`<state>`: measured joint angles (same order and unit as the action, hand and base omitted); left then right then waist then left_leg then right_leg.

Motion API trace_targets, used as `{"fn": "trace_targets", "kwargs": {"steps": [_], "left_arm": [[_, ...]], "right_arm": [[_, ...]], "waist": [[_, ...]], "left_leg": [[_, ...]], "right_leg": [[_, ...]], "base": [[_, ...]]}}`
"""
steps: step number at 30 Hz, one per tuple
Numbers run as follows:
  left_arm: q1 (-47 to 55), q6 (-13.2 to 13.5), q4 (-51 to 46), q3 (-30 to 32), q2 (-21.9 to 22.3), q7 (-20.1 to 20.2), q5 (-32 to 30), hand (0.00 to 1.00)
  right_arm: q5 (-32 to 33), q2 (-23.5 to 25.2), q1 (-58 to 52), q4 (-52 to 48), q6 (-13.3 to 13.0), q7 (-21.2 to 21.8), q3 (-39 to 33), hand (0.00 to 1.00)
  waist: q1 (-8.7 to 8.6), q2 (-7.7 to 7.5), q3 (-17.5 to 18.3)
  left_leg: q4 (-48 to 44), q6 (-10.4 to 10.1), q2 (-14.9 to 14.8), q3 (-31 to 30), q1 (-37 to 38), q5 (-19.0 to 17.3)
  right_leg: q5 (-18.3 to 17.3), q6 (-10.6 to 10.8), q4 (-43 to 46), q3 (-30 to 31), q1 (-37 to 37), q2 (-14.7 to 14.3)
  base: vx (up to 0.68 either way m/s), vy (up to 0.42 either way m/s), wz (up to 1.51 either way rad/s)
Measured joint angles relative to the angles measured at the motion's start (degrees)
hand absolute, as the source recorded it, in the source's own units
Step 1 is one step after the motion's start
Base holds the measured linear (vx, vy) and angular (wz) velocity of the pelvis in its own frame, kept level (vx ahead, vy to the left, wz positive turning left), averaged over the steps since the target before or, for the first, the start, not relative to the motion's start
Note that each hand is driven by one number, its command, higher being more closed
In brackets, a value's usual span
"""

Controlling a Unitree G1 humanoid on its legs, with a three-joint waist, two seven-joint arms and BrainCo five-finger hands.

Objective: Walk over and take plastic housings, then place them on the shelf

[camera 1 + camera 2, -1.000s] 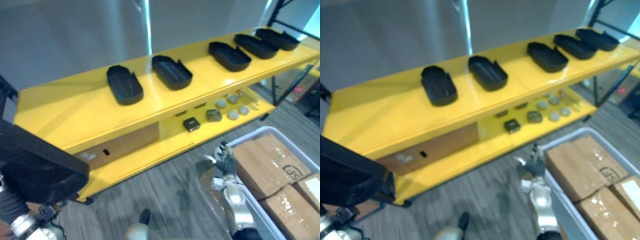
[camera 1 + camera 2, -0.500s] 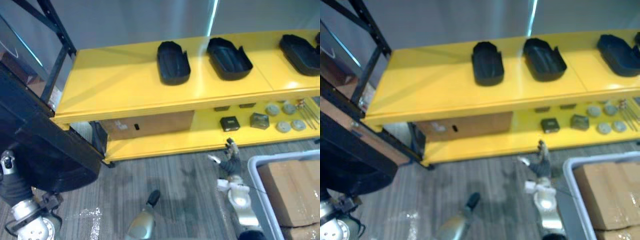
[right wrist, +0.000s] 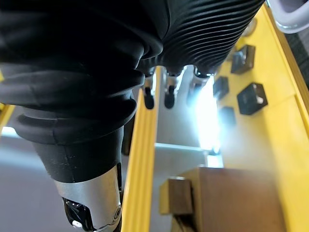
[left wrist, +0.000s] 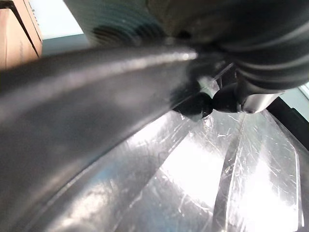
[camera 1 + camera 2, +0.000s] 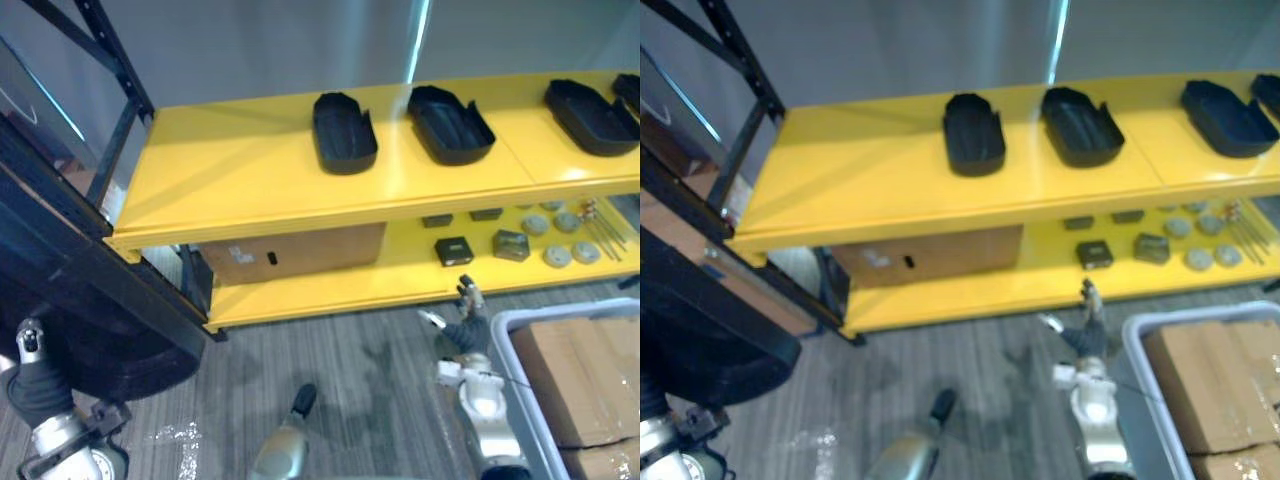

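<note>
A large black plastic housing [image 5: 90, 310] fills the lower left of the eye views, held in my left hand [image 5: 35, 385], whose thumb sticks up beside its edge. In the left wrist view, dark fingertips [image 4: 200, 104] curl against the housing's rim [image 4: 96, 72]. On the top of the yellow shelf [image 5: 230, 170] lie several more black housings, open side up: one [image 5: 344, 132] at the middle, one [image 5: 450, 124] beside it and one [image 5: 590, 103] at the right. My right hand [image 5: 462, 325] hangs over the floor before the lower shelf, its fingers [image 3: 166, 92] relaxed and holding nothing.
The lower shelf carries a cardboard box [image 5: 290, 250], small dark blocks [image 5: 455, 250] and grey discs [image 5: 556, 256]. A grey tote with cardboard boxes [image 5: 575, 375] stands on the floor at the lower right. A black rack frame [image 5: 110, 60] rises at the upper left.
The whole picture has swung, so the camera moved: the shelf now lies square in front. The housing stays in my left hand, and the right hand still hangs low.
</note>
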<state>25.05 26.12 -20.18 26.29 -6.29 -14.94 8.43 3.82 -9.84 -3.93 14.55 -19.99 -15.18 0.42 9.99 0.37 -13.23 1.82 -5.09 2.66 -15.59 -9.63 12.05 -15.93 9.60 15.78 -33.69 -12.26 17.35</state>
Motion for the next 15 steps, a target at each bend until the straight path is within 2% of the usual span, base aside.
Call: {"fn": "trace_targets", "kwargs": {"steps": [2,3,4,5,6,7,8,9,10,11,12,13,14,15], "left_arm": [[-0.9,0.0,0.0,0.2,-0.1,0.0,0.1,1.0],[-1.7,-0.2,0.1,0.1,0.0,0.0,0.0,1.0],[-2.1,-0.3,0.1,0.1,-0.1,0.0,-0.1,1.0],[-2.7,-0.3,0.1,0.3,-0.4,-0.1,-0.1,1.0],[-2.7,-0.3,0.2,0.6,-0.9,-0.6,0.0,1.0],[-2.5,-0.5,0.2,0.6,-1.3,-1.2,-0.2,1.0],[-2.5,-1.1,0.7,0.4,-2.4,-2.4,-1.1,1.0],[-2.7,-1.3,1.0,0.5,-2.8,-2.7,-1.7,1.0],[-3.1,-1.4,1.1,0.5,-3.9,-3.1,-2.1,1.0],[-4.1,-1.6,1.4,0.5,-4.8,-3.9,-2.0,1.0],[-5.6,-2.0,1.6,0.7,-4.9,-4.8,-2.0,1.0],[-7.5,-2.9,2.8,0.6,-4.7,-5.1,-1.8,1.0],[-8.8,-3.4,3.8,0.5,-4.6,-5.2,-1.7,1.0],[-11.0,-4.5,5.3,-0.3,-4.4,-5.5,-1.6,1.0]], "right_arm": [[0.0,0.0,0.2,0.0,0.0,0.0,0.0,0.0],[0.0,-0.3,0.3,0.0,-0.1,-0.1,-0.1,0.0],[0.1,-0.3,0.4,0.0,-0.1,-0.1,-0.2,0.0],[0.1,-0.3,0.8,-0.1,-0.1,-0.1,-0.1,0.0],[0.1,0.0,2.0,-0.1,-0.1,0.0,0.2,0.0],[0.0,0.2,2.6,-0.1,-0.2,0.0,0.2,0.0],[-0.1,0.7,3.3,-0.1,-0.6,0.0,0.1,0.0],[-0.1,0.9,3.3,-0.1,-1.0,0.1,0.1,0.0],[-0.2,0.9,3.4,-0.1,-1.6,0.0,0.3,0.0],[-0.2,0.8,3.9,-0.1,-1.7,0.1,0.3,0.0],[-0.2,0.7,4.8,-0.5,-1.7,0.1,0.1,0.0],[-0.2,0.6,5.0,-1.5,-1.8,0.1,-0.6,0.0],[-0.2,0.6,5.0,-2.2,-1.8,0.2,-1.1,0.0],[-0.1,0.2,4.5,-3.6,-1.8,0.2,-1.8,0.0]], "waist": [[0.27,-1.04,-0.5],[0.05,-0.93,-0.5],[0.1,-0.75,-0.4],[0.15,-0.7,-0.4],[0.38,-1.07,-0.6],[0.34,-1.14,-0.6],[0.09,-1.18,-0.7],[-0.06,-1.07,-0.8],[-0.28,0.0,-1.2],[-0.61,0.31,-1.2],[-0.74,0.65,-1.3],[-0.97,0.65,-1.3],[-1.33,0.65,-1.3],[-2.03,0.62,-1.2]], "left_leg": [[-2.6,0.6,1.7,0.9,0.0,-2.2],[-4.2,1.0,2.1,0.9,-0.4,-3.4],[-4.7,1.3,1.9,1.0,-0.4,-3.7],[-5.0,1.5,1.3,2.2,-0.1,-4.5],[-4.8,2.0,0.6,4.2,0.7,-5.2],[-4.5,2.3,0.2,5.4,1.1,-5.5],[-3.9,3.2,-0.5,6.9,2.7,-6.3],[-3.5,3.6,-0.8,7.1,3.6,-6.7],[-2.5,4.2,-2.4,6.9,5.2,-7.1],[-2.3,4.3,-3.9,6.7,5.8,-7.2],[-2.8,4.4,-5.2,6.7,5.4,-7.2],[-3.4,4.2,-5.7,6.5,4.3,-7.5],[-3.7,4.1,-5.6,6.1,3.7,-7.6],[-3.9,4.1,-5.0,5.2,2.5,-7.6]], "right_leg": [[0.2,-0.9,0.8,0.7,-0.8,1.6],[2.0,-1.9,2.7,1.6,-0.6,2.0],[2.8,-3.1,5.1,2.8,0.8,2.3],[4.4,-5.6,11.8,5.7,4.4,3.6],[6.9,-9.1,18.3,9.0,8.9,5.0],[8.9,-9.8,20.9,9.8,10.4,5.6],[14.2,-10.6,24.9,10.8,12.6,6.6],[17.4,-11.2,26.6,10.9,13.5,7.1],[19.5,-11.0,29.4,11.4,15.3,7.0],[12.1,-9.4,28.9,12.3,16.5,5.5],[7.5,-8.8,24.1,12.4,18.1,2.6],[6.5,-7.8,15.7,13.9,19.1,0.1],[6.8,-7.4,11.3,15.4,19.4,-1.1],[7.3,-6.5,3.2,19.7,20.1,-3.0]], "base": [[0.09,0.05,-0.05],[0.1,0.059,-0.02],[0.08,0.078,-0.08],[0.06,0.118,-0.37],[0.05,0.099,-0.47],[0.08,0.108,-0.53],[0.08,0.067,-0.33],[0.13,0.067,-0.31],[0.12,0.018,-0.22],[0.1,0.025,-0.27],[0.07,0.045,-0.2],[0.04,0.044,-0.08],[0.05,-0.016,0.18],[0.04,-0.058,0.32]]}}
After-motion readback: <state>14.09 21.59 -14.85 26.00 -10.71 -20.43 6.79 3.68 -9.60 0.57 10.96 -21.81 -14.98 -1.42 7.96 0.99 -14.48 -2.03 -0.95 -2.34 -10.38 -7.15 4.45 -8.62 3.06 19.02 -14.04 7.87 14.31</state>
